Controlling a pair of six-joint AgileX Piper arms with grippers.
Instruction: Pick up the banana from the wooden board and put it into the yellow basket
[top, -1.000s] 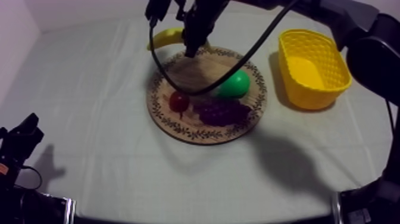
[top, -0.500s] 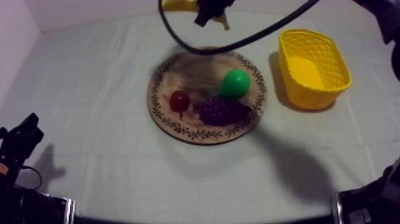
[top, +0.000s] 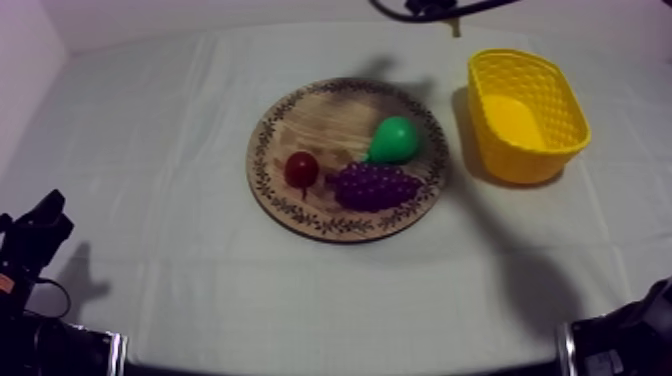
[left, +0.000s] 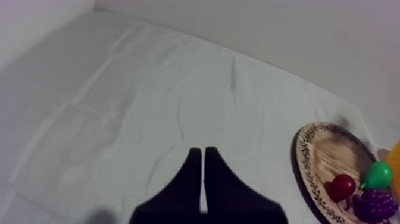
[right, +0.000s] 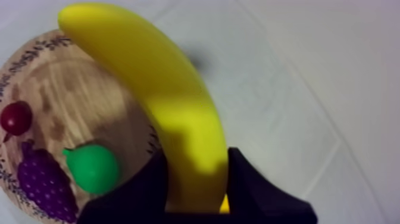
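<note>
My right gripper (right: 197, 156) is shut on the yellow banana (right: 161, 101), held high above the far rim of the round wooden board (right: 65, 83). In the top view that arm (top: 430, 8) crosses the far edge of the table, just left of the yellow basket (top: 520, 165). The board (top: 320, 120) lies at the table's centre and carries a green pear (top: 393, 140), purple grapes (top: 373, 186) and a small red fruit (top: 300, 168). My left gripper (top: 38, 225) rests low at the near left, its fingers (left: 193, 179) together over bare cloth.
The basket stands right of the board with a narrow gap between them. From the left wrist, the board (left: 321, 155) with the pear (left: 378, 176), red fruit (left: 342, 186) and grapes (left: 375, 205) lies far off across open cloth.
The right gripper has lifted the banana off the board's far rim and carried it up and to the right, toward the basket. The left arm has stayed still.
</note>
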